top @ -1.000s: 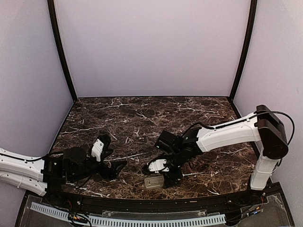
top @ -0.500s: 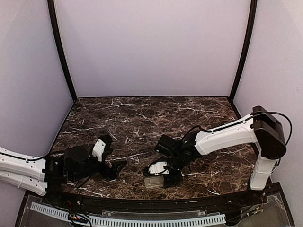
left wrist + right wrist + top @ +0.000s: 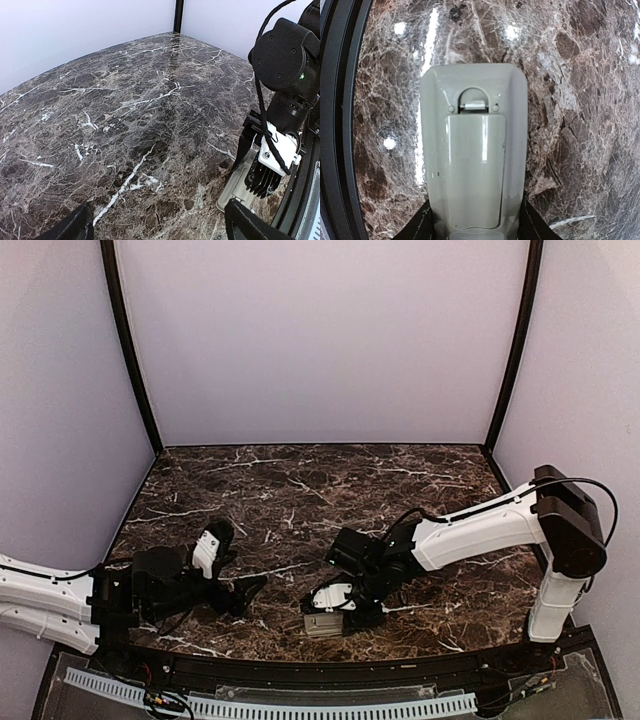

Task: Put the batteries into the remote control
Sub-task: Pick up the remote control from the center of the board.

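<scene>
The remote control (image 3: pixel 472 160) lies back up on the marble table near the front edge, with its greyish-beige battery cover closed. It also shows in the top view (image 3: pixel 320 625) and the left wrist view (image 3: pixel 239 186). My right gripper (image 3: pixel 474 227) straddles the remote's near end, a black finger pressed against each long side, shut on it; in the top view the gripper (image 3: pixel 338 612) sits low over it. My left gripper (image 3: pixel 160 231) is open and empty, and in the top view it (image 3: pixel 242 592) is left of the remote and apart from it. No batteries are in view.
The black front rail (image 3: pixel 340 125) of the table runs close beside the remote. Bare marble (image 3: pixel 300 490) stretches toward the back wall. The right arm (image 3: pixel 470 525) reaches in from the right side.
The right wrist has sunk slightly lower over the remote. The remote and the left arm have barely moved.
</scene>
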